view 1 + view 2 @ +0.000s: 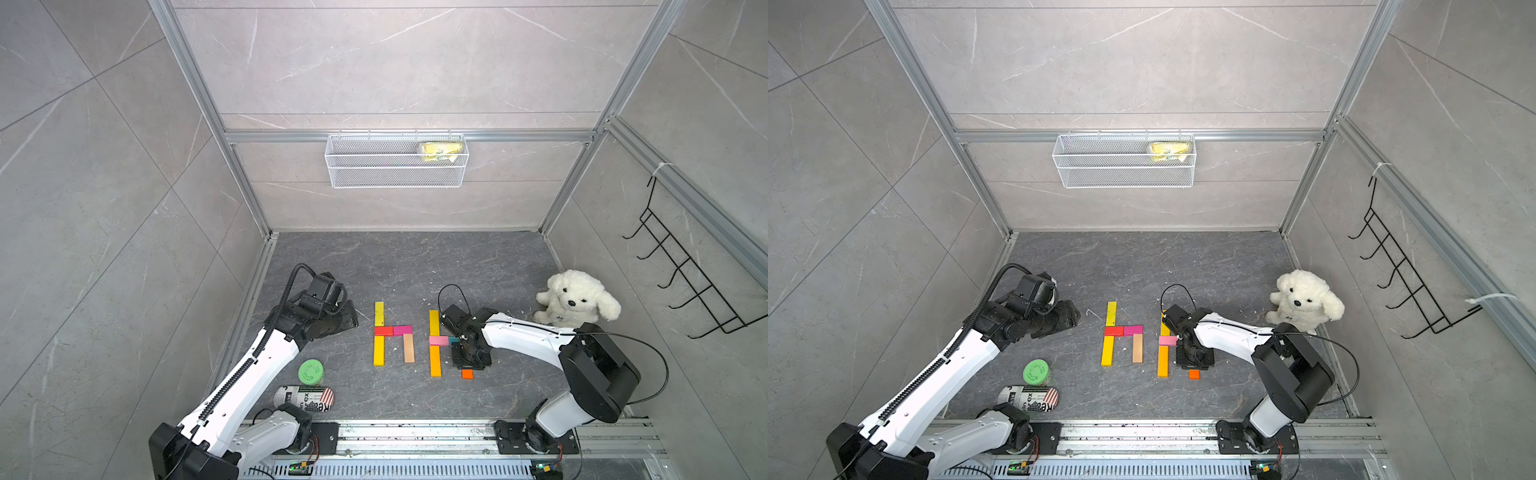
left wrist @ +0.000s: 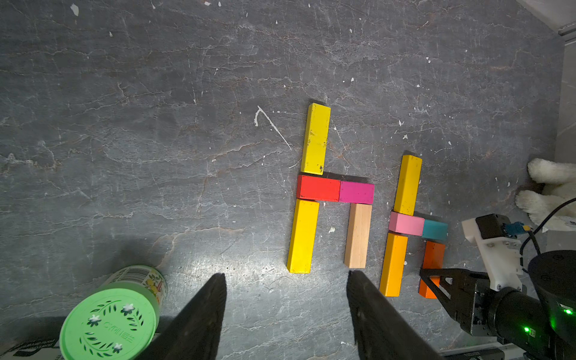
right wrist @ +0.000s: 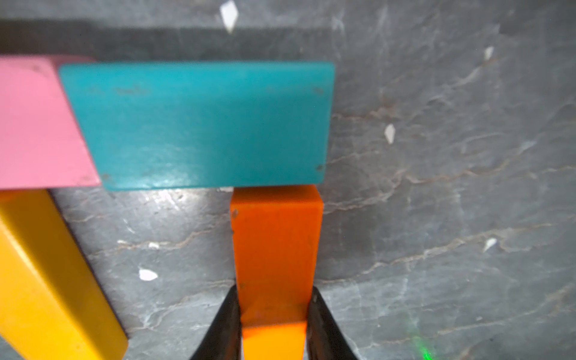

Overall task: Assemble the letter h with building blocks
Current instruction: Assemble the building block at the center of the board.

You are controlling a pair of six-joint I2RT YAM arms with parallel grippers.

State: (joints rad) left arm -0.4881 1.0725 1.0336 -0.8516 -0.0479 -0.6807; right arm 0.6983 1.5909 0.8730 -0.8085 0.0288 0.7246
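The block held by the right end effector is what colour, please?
Orange block, clearest in right wrist view.

Left h on bench (image 1: 415, 266): far yellow block (image 1: 379, 313), red block (image 1: 383, 331) + magenta block (image 1: 402, 330) across, near yellow block (image 1: 378, 351), tan block (image 1: 409, 348) as rt leg. Second group just right: gold block (image 1: 434, 322) far, pink block (image 1: 438, 340) + sliver of teal block (image 1: 453, 339), amber block (image 1: 435, 360) near. Right hand (image 1: 469, 362) sits over orange block (image 1: 467, 374), only its near end showing. Left hand (image 1: 351, 320) well left of blocks.

Your dark stone-look tabletop (image 1: 415, 266) holds: ten building blocks (image 1: 383, 331), green-lidded jar (image 1: 311, 371), printed can (image 1: 305, 399) on its side, white plush dog (image 1: 575, 301).
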